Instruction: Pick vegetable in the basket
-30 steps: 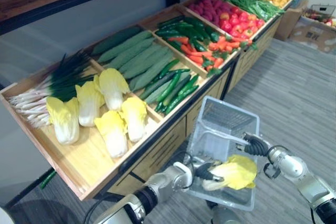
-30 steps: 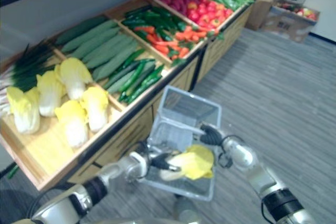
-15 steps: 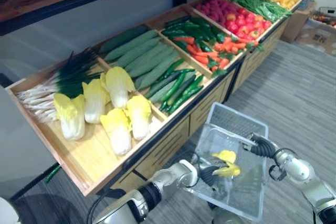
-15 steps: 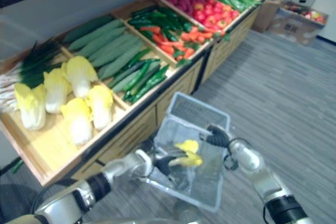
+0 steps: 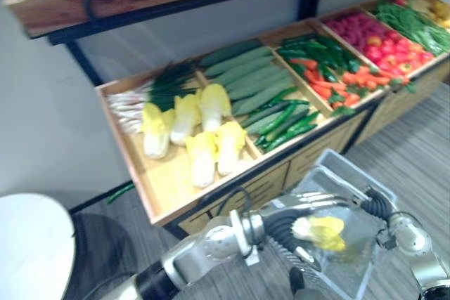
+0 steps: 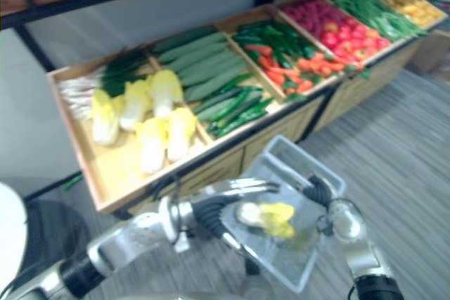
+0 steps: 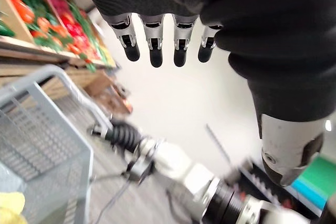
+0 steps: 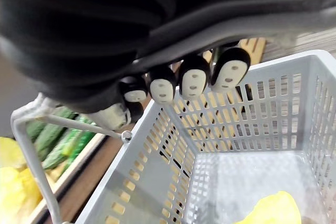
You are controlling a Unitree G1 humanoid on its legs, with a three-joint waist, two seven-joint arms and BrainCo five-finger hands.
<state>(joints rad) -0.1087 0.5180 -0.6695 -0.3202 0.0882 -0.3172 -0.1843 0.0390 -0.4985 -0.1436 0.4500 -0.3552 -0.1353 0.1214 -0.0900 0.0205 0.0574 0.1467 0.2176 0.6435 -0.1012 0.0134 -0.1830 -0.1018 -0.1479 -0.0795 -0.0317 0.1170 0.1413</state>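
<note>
Napa cabbages (image 5: 190, 128) lie in the wooden tray (image 5: 165, 191) around ten o'clock of the head view, with cucumbers (image 5: 249, 82) toward twelve. Near six o'clock the left hand (image 5: 283, 230) hangs over the grey basket (image 5: 336, 161), its fingers straight and spread, holding nothing. One yellow cabbage (image 5: 320, 232) rests inside the basket at about five o'clock, just beside that hand. At four o'clock the right hand (image 5: 378, 205) has its fingers curled round the basket handle (image 8: 252, 17).

The basket (image 8: 173, 150) is matt grey perforated plastic, and the display trays (image 5: 165, 187) are smooth pale wood.
</note>
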